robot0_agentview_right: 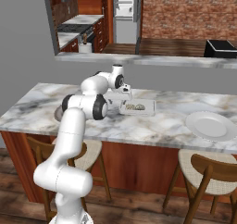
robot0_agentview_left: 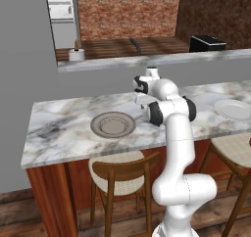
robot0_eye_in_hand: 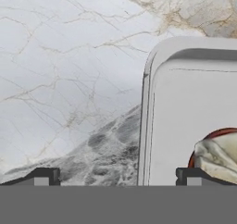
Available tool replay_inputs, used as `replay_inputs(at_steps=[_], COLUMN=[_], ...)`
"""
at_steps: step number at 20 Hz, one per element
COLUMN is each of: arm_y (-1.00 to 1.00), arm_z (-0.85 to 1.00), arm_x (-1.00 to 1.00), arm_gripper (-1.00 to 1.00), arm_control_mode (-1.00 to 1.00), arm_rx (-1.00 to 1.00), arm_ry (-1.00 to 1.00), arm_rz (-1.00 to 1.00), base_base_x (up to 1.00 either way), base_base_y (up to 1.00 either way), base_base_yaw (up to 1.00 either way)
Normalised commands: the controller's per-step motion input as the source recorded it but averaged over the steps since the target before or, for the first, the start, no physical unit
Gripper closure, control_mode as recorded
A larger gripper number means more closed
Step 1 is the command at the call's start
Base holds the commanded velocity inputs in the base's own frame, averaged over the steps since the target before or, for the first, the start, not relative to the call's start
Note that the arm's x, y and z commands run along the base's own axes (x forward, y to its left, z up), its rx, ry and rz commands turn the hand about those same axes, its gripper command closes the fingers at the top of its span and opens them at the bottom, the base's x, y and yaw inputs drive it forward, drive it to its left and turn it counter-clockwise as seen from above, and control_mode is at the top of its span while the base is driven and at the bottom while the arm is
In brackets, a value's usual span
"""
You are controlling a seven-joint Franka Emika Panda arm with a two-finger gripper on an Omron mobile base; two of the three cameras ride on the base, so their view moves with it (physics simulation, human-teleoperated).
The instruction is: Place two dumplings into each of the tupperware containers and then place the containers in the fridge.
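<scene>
I am hovering my gripper (robot0_eye_in_hand: 118,177), fingers spread wide and empty, over the tupperware container's (robot0_eye_in_hand: 185,107) rim, beside its dumpling (robot0_eye_in_hand: 217,156).

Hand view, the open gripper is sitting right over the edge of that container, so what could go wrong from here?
1. The open gripper straddles the container rim, one fingertip inside near the dumpling; descending might strike the rim or squash the dumpling.
2. Closing on one wall may tilt the container and spill its contents onto the marble counter.
</scene>
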Motion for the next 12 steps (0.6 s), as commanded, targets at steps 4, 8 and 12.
replay_inputs(at_steps=[4, 8, 12], arm_y=[0.0, 0.0, 0.04], arm_z=[-0.02, -0.08, -0.07], arm_x=[0.2, 0.05, 0.0], arm_gripper=[-1.0, -1.0, -1.0], arm_control_mode=[-1.0, -1.0, -1.0], arm_rx=[0.0, 0.0, 0.0], arm_ry=[0.0, 0.01, 0.01], arm_rz=[0.0, 0.0, 0.0], base_base_x=[0.0, 0.0, 0.0], base_base_y=[0.0, 0.0, 0.0], base_base_yaw=[0.0, 0.0, 0.0])
